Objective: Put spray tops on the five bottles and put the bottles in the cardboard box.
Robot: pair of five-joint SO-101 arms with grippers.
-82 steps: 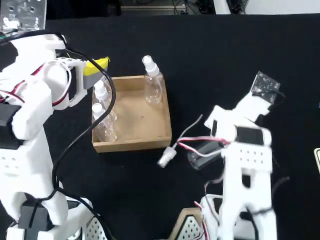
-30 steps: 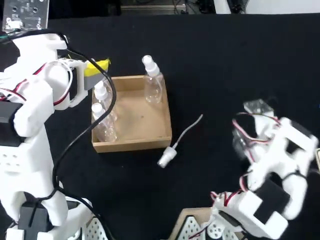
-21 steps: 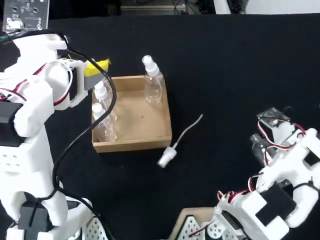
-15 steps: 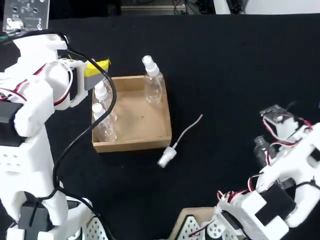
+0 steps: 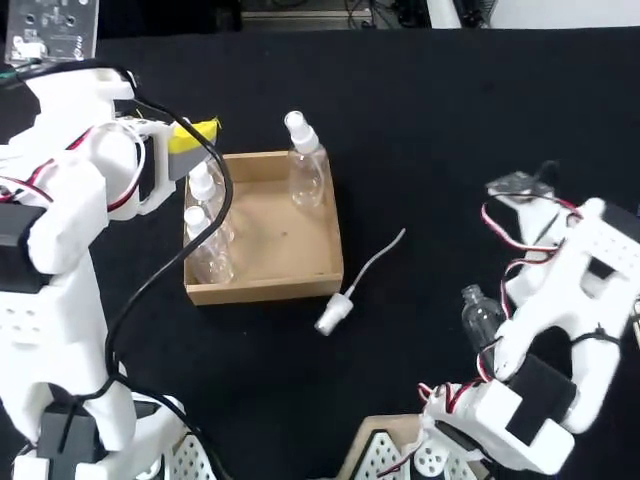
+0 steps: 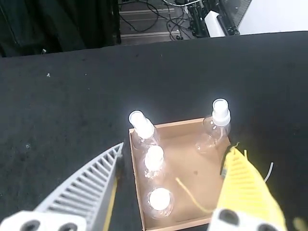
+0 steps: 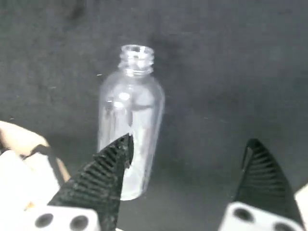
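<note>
The cardboard box lies left of centre with several capped clear bottles standing in it, also seen from the left wrist. My left gripper hangs open above the box's left rim, its grey and yellow fingers wide apart. A loose white spray top with its thin tube lies on the black table just right of the box. An uncapped clear bottle looks upright at the front right. My right gripper is open, and the bottle sits beside one black finger, not clamped.
The black table has free room behind and between box and right arm. A pale wooden piece sits at the front edge by the right arm's base. Red and white cables loop off the right arm.
The right arm carried the uncapped bottle from beside the spray top out to the right, then back toward the front right, where the bottle now looks upright. The left arm has not moved.
</note>
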